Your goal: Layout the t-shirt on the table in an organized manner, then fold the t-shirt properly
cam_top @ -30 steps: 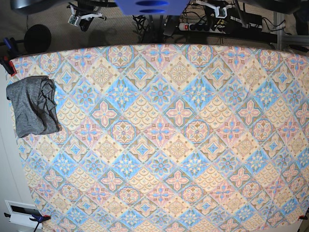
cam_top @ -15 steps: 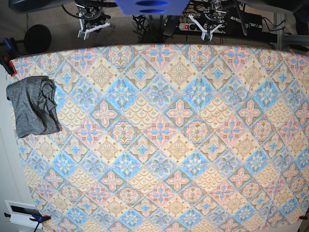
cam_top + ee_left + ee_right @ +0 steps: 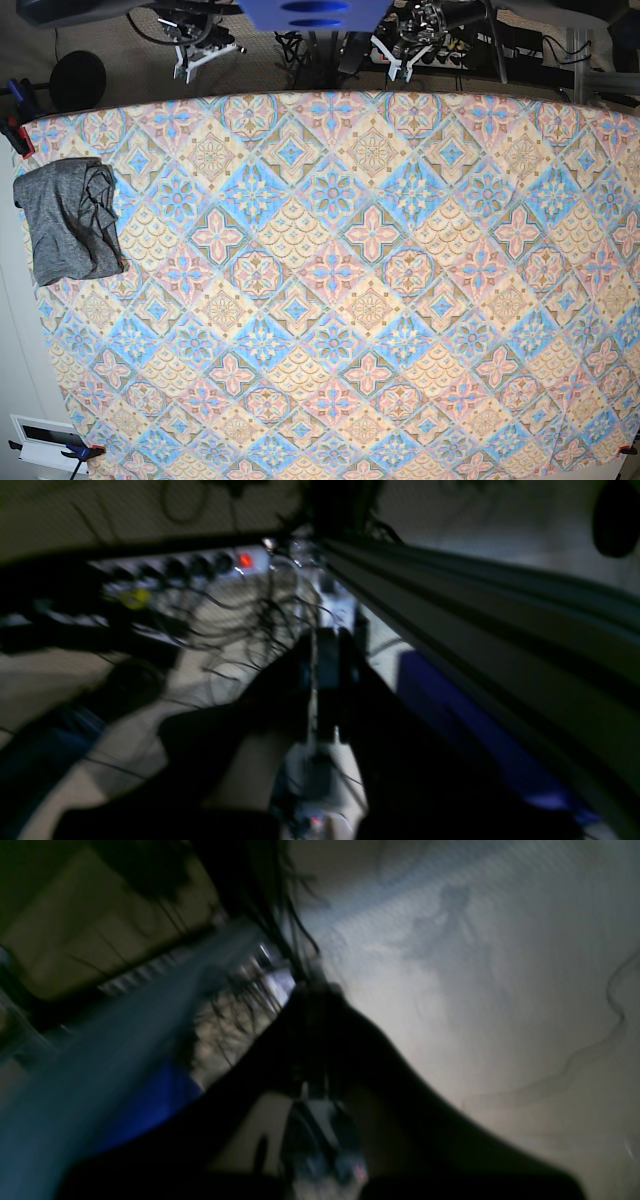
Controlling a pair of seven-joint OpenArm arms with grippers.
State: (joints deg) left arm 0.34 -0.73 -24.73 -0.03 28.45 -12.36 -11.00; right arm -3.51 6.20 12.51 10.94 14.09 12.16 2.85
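Both arms have come lower beyond the far edge of the counter point(image 3: 330, 300) since a moment ago, while the t-shirt has not budged. Nearest me the patterned cloth lies bare. Farther along, at the edge on the base view's left, the t-shirt point(image 3: 68, 220) sits folded into a compact grey bundle, resting on the cloth with no claw near it. Beyond the far edge, the right claw point(image 3: 197, 52) hangs clenched above the floor, gripping nothing. The left claw point(image 3: 405, 50) is likewise clenched and empty, near a power strip point(image 3: 200, 565) and tangled cables.
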